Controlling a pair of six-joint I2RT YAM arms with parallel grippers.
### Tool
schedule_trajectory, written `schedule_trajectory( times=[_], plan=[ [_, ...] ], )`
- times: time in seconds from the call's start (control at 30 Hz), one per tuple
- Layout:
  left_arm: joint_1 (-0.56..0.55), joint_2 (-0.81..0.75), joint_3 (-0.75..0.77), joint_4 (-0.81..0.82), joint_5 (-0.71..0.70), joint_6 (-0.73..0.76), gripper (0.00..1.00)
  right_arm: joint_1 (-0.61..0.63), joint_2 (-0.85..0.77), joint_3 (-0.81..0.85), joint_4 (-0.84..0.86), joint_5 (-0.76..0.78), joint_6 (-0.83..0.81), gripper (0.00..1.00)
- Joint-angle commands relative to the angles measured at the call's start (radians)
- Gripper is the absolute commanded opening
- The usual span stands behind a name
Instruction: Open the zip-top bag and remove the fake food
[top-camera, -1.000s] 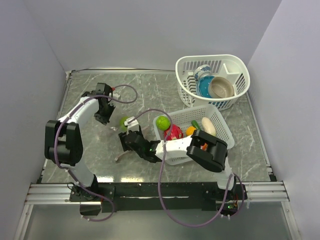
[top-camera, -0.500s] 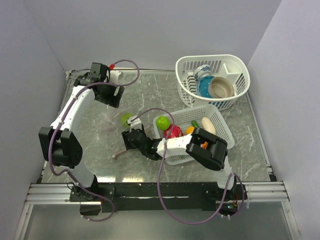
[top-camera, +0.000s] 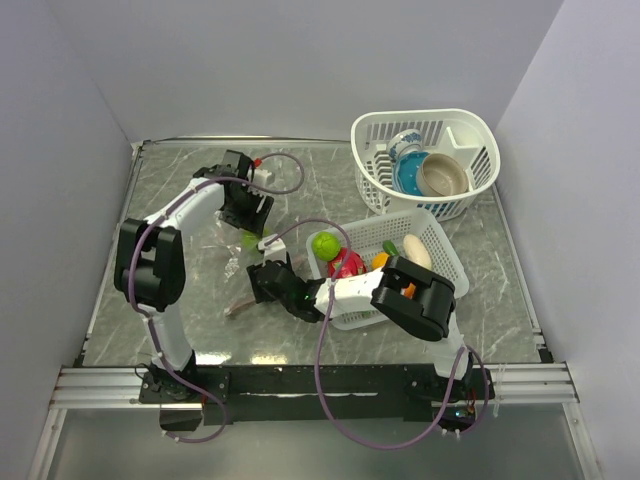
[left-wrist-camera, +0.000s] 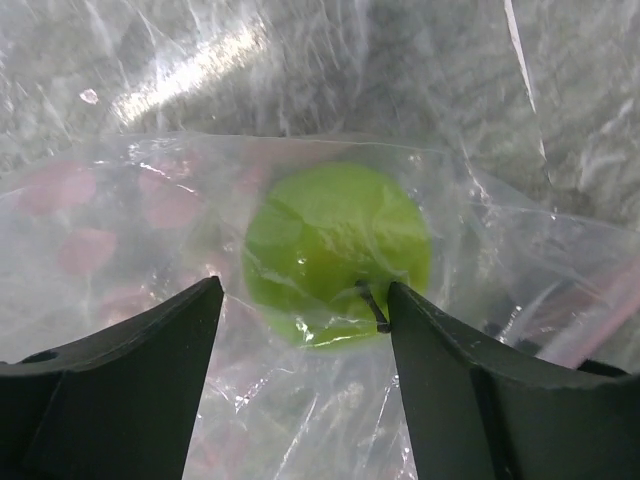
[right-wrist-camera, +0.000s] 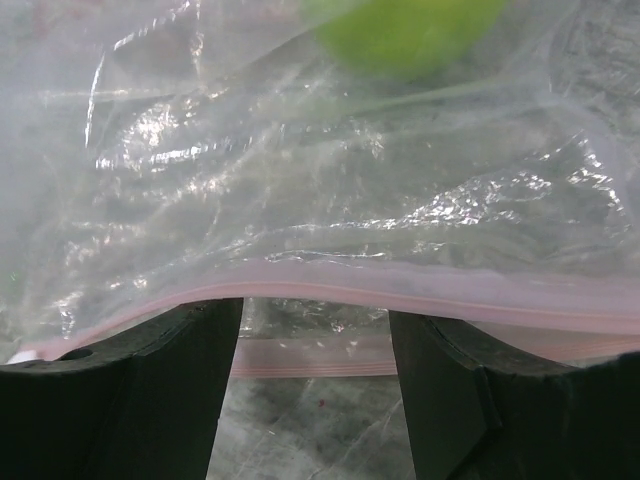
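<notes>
Clear, soft, slippery bag (right-wrist-camera: 300, 150) looks best taken at its stiffer pink zip strip (right-wrist-camera: 450, 288), lying inside the spread right gripper (right-wrist-camera: 315, 320); the left gripper (left-wrist-camera: 305, 300) gapes around a green ball (left-wrist-camera: 335, 250).

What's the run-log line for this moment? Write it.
left end effector: open, aimed at green ball in zip-top bag | right end effector: open at zip strip
</notes>
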Motion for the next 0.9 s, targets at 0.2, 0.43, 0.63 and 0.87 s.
schedule_trajectory(
  times=[0.2, 0.43, 0.63, 0.87],
  plan=[
    [-0.008, 0.058, -0.141, 0.128, -0.092, 0.015, 0.67, 0.003, -0.026, 0.034, -0.011, 0.018, 0.008, 0.75],
    [-0.011, 0.130, -0.134, 0.142, -0.077, 0.023, 0.66, -0.001, -0.006, 0.080, -0.023, 0.035, -0.011, 0.83],
    [-0.009, 0.237, -0.045, 0.121, -0.075, 0.022, 0.70, 0.000, 0.009, 0.112, -0.020, 0.027, -0.020, 0.84],
    [-0.011, 0.268, -0.065, 0.115, -0.046, 0.022, 0.77, -0.001, 0.022, 0.118, -0.015, 0.037, -0.022, 0.85]
  ],
)
